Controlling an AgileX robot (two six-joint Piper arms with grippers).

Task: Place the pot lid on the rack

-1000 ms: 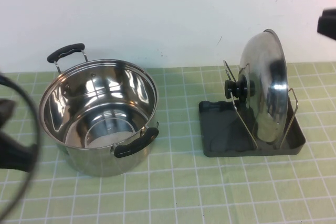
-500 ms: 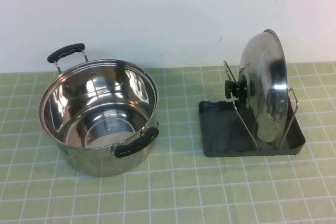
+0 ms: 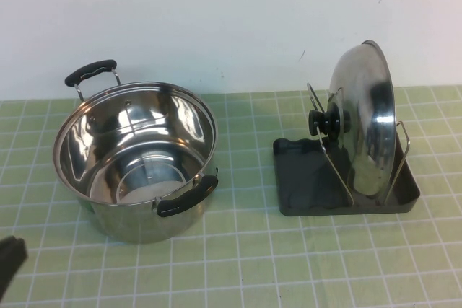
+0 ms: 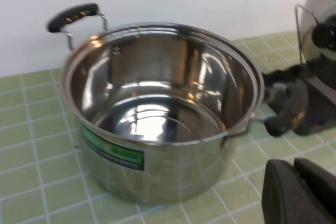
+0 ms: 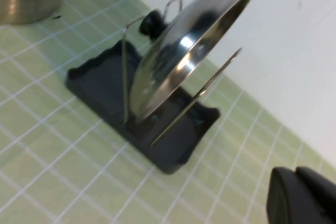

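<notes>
The pot lid (image 3: 364,117) stands on edge in the rack (image 3: 307,178), leaning between the wire loops, its black knob (image 3: 328,122) facing the pot. Nothing holds it. In the right wrist view the lid (image 5: 184,51) and rack (image 5: 102,85) lie ahead of my right gripper (image 5: 295,174), which is shut, empty and well clear of them. My right gripper is out of the high view. My left gripper (image 4: 295,169) is shut and empty, above the table near the pot. Only a dark part of it shows at the high view's bottom left corner (image 3: 9,263).
A steel pot (image 3: 137,156) with two black handles stands open on the left of the green checked mat; it fills the left wrist view (image 4: 157,103). A white wall runs along the back. The rack's edge shows in the left wrist view (image 4: 315,108).
Both arms drew out of the high view a second ago. A dark part of the left gripper now shows again at the bottom left corner. Lid, rack and pot have not moved.
</notes>
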